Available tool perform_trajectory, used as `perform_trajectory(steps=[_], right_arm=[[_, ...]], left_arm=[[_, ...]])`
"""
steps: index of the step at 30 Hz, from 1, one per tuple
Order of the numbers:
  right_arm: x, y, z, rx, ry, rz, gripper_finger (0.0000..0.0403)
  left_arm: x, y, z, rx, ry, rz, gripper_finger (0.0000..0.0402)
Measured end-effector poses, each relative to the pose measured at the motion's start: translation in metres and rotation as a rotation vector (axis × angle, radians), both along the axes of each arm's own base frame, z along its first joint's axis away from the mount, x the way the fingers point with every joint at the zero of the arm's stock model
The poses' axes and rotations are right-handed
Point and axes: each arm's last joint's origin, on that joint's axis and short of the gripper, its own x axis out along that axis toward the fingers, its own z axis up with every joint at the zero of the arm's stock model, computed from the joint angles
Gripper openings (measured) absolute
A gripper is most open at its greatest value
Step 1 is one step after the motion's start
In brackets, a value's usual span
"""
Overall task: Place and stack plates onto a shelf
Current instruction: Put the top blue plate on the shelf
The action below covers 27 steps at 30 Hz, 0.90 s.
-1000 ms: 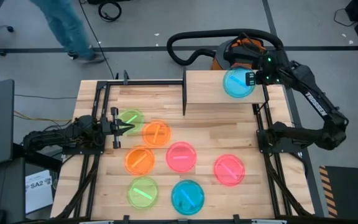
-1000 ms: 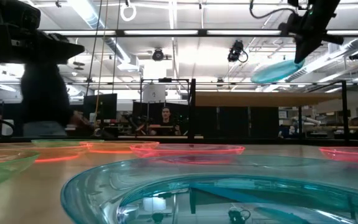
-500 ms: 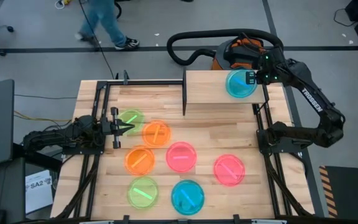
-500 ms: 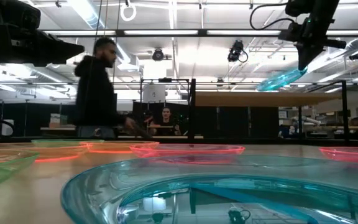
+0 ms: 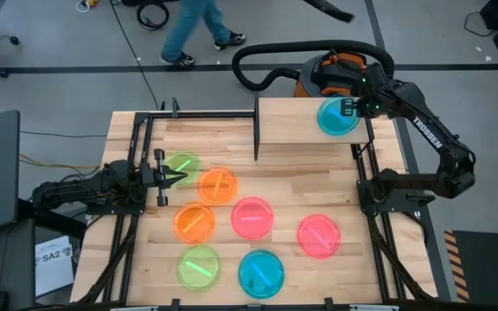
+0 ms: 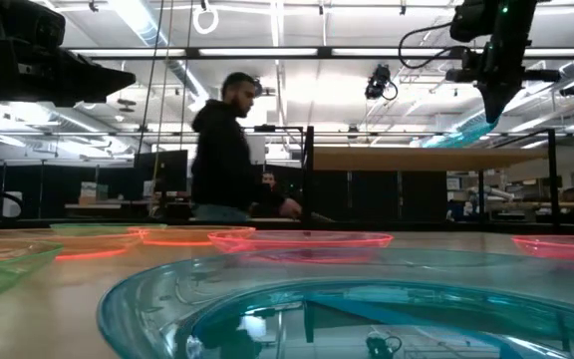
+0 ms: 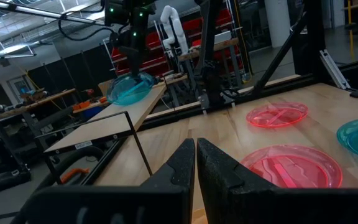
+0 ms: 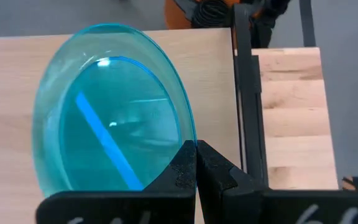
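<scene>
My right gripper (image 5: 350,108) is shut on a teal plate (image 5: 335,116) over the right end of the light-wood shelf (image 5: 288,121). In the low view the tilted plate (image 6: 454,133) hangs just above the shelf board (image 6: 397,157). I cannot tell whether its low edge touches. Lying flat on the table are two green plates (image 5: 182,163) (image 5: 199,266), two orange (image 5: 217,185) (image 5: 194,222), two pink (image 5: 252,217) (image 5: 319,236) and one teal (image 5: 260,273). My left gripper (image 5: 178,177) is shut and waits at the left, by the near edge of the far green plate. My right gripper pinches the teal plate's rim (image 8: 188,138) between its two fingers, on the side toward the table's right. The fingers (image 6: 493,100) come from above, pointing down. The plate is tilted, held edge high and opposite edge (image 6: 429,143) low over the shelf.
Black posts (image 5: 257,130) (image 5: 371,138) stand at the shelf's ends, and a black frame (image 5: 145,121) runs along the table's left. An orange vacuum with a black hose (image 5: 327,73) sits behind the shelf. A person (image 6: 225,150) walks beyond the far edge.
My right gripper has gone down toward the shelf with the teal plate and drifted slightly toward the table's right, still shut on it. The plate now sits lower, close over the board. A person has walked from left to right behind the table.
</scene>
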Motion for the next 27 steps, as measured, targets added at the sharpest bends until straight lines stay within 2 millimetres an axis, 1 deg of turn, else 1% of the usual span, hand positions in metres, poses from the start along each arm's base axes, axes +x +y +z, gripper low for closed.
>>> perform_trajectory(steps=[4, 9, 14, 21, 27], right_arm=[[0.001, -0.004, -0.010, 0.029, 0.030, -0.024, 0.0005], [0.002, -0.007, -0.015, 0.036, 0.067, -0.044, 0.0005], [0.002, -0.007, -0.015, 0.034, 0.064, -0.052, 0.0008], [0.001, -0.007, -0.015, 0.030, 0.070, -0.056, 0.0032], [0.001, -0.007, -0.015, 0.030, 0.070, -0.055, 0.0033]], left_arm=[[0.000, 0.000, 0.000, 0.000, 0.000, 0.000, 0.0025], [0.000, 0.000, 0.000, 0.000, 0.000, 0.000, 0.0025], [0.000, 0.000, 0.000, 0.000, 0.000, 0.000, 0.0025], [0.000, 0.000, 0.000, 0.000, 0.000, 0.000, 0.0025], [0.000, 0.000, 0.000, 0.000, 0.000, 0.000, 0.0025]])
